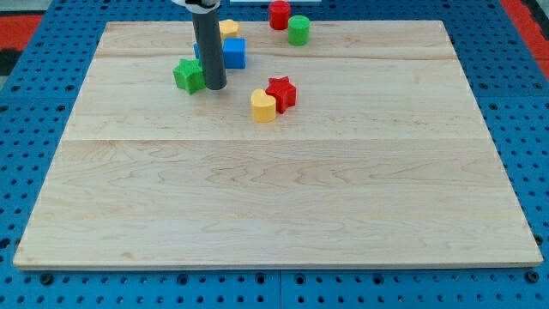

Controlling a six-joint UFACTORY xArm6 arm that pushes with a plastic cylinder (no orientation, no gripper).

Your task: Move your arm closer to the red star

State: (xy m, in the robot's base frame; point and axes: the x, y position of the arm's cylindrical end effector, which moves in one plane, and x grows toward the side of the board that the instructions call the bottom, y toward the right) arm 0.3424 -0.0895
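While my tip (214,87) rests on the wooden board (274,197), it holds nothing, being a bare rod, and stands just right of the green star (188,75). Red star (281,93): apart, toward the view's right, touching the yellow heart-like block (263,106). Blue cube (232,53): behind the rod, partly hidden. Yellow block (228,28): partly hidden, shape unclear. Red block (280,15) and green cylinder (298,30): at the view's top edge, red one's shape hard to tell.
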